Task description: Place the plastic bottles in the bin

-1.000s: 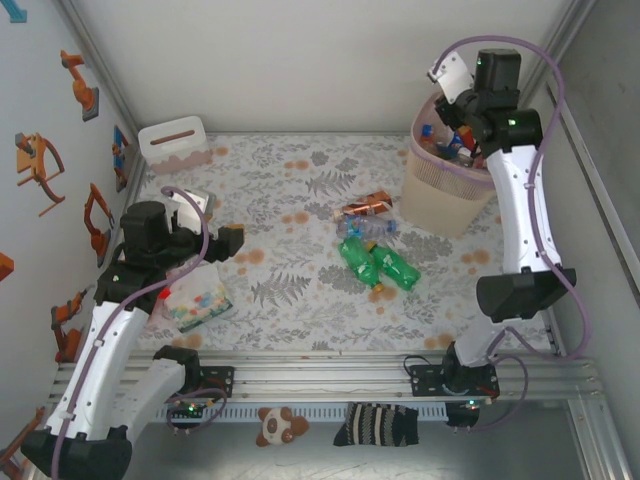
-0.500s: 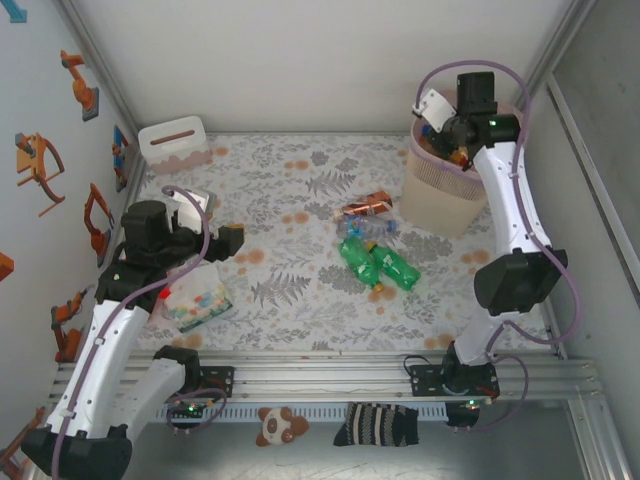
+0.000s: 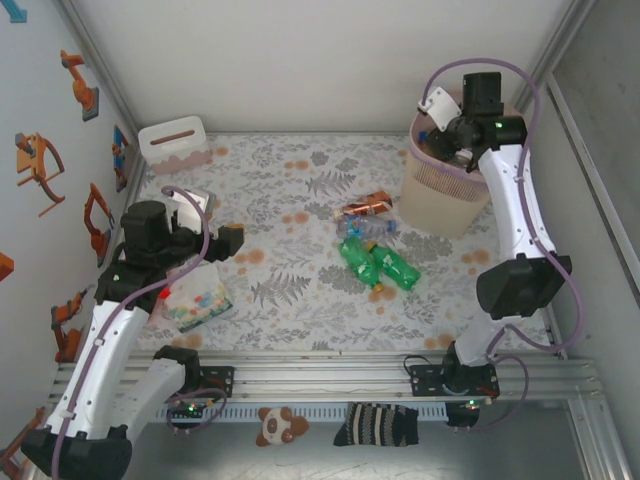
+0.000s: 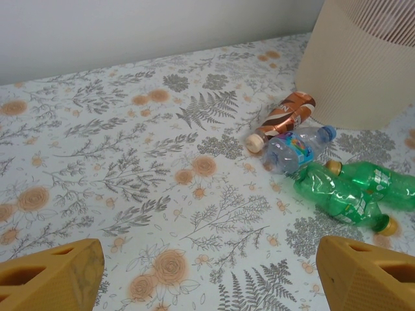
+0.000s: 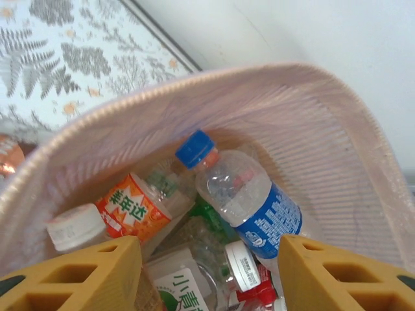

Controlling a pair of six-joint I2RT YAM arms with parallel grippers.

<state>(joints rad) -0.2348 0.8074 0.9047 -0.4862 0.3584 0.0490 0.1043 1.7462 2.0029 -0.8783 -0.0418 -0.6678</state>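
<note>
Above the bin [image 5: 162, 91], right gripper [image 5: 207, 249] held with fingers apart and empty, blue-capped bottle [image 5: 243, 197] seen inside among others, four plastic bottles [image 4: 337, 191] laid on the table [image 4: 130, 129] nearby, left gripper [image 4: 207, 265] held wide apart.

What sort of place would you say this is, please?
Probably an enclosed robot test cell: white panel walls, two white robot arms bolted to an aluminium rail, and a floral-print tabletop staged with green plastic bottles.

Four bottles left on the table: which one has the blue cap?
The clear bottle, lying between the copper-brown bottle and the two green bottles. The copper one's cap is cream; the green ones' are orange-yellow.
</note>
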